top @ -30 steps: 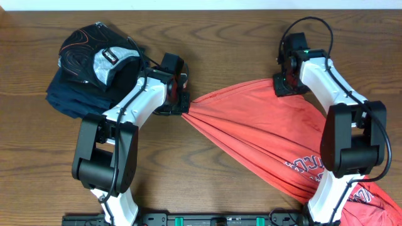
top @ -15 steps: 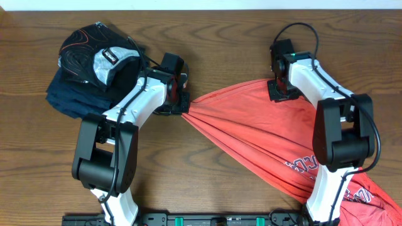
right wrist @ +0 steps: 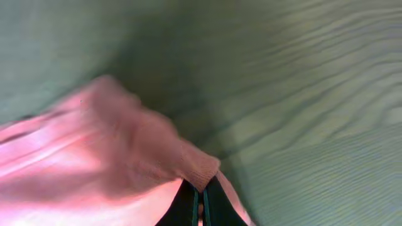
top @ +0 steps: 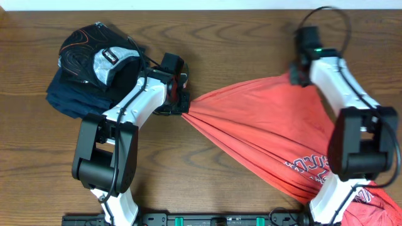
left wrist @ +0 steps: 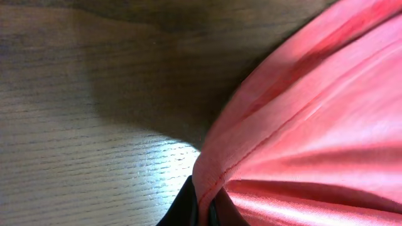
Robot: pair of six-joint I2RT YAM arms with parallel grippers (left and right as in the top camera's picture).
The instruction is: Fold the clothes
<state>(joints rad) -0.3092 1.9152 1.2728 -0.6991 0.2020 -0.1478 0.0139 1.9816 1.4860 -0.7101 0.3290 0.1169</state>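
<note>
The clothes, a coral-red T-shirt [top: 264,129], lie stretched and bunched across the right half of the table, white lettering [top: 308,166] showing near the front right. My left gripper [top: 184,103] is shut on the shirt's left end; its wrist view shows a stitched hem [left wrist: 217,179] pinched between the black fingers [left wrist: 185,210]. At the shirt's upper right corner my right gripper [top: 295,78] is shut on a ribbed edge of the fabric [right wrist: 201,169], which pokes up between the dark fingers [right wrist: 182,210].
A pile of navy and black folded garments [top: 75,94] with a grey-white patterned piece [top: 103,59] sits at the back left, just behind my left arm. Bare wooden tabletop [top: 226,37] lies between the two arms.
My right gripper has closed on the shirt's upper edge and moved right and slightly back, pulling that corner with it. The left arm has stayed still, holding its end.
</note>
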